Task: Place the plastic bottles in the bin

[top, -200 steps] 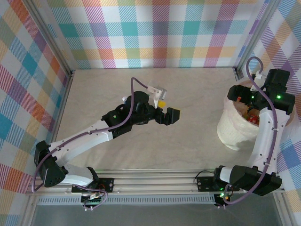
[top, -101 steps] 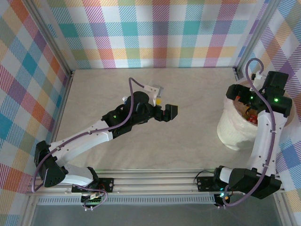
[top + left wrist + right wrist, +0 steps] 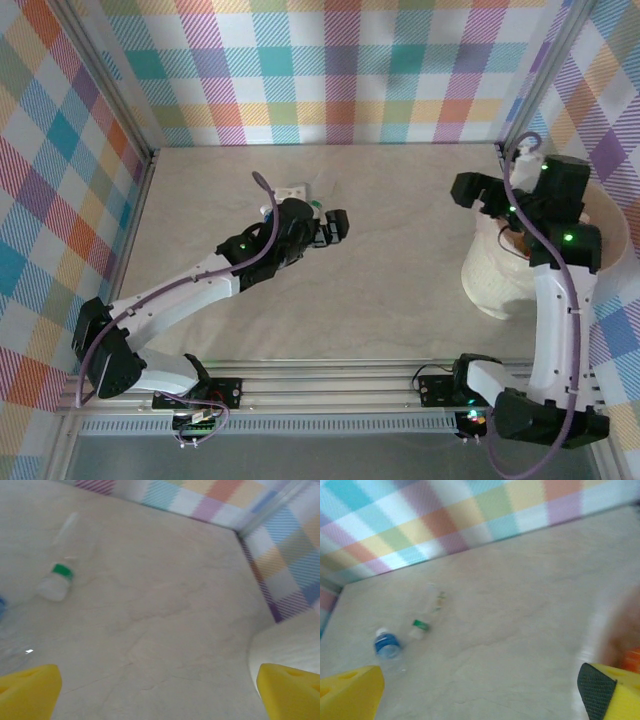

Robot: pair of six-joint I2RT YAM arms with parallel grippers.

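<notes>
From above, the left gripper (image 3: 335, 225) sits centre-left over the table (image 3: 400, 290), its fingers spread wide with nothing between them. The right gripper (image 3: 482, 197) is also gaping and empty, at the upper right by the bin (image 3: 495, 280), near its upper-left rim. In the right wrist view, 2 bottles lie on the table at lower left, near each other: a blue-labelled bottle (image 3: 387, 647) and a green-capped bottle (image 3: 421, 625).

The table (image 3: 400, 290) looks a smooth, matt, marbled beige laminate, the bin (image 3: 488, 275) cloudy white plastic, the bottle (image 3: 61, 571) thin clear plastic, and the front rail (image 3: 330, 385) brushed metal.
</notes>
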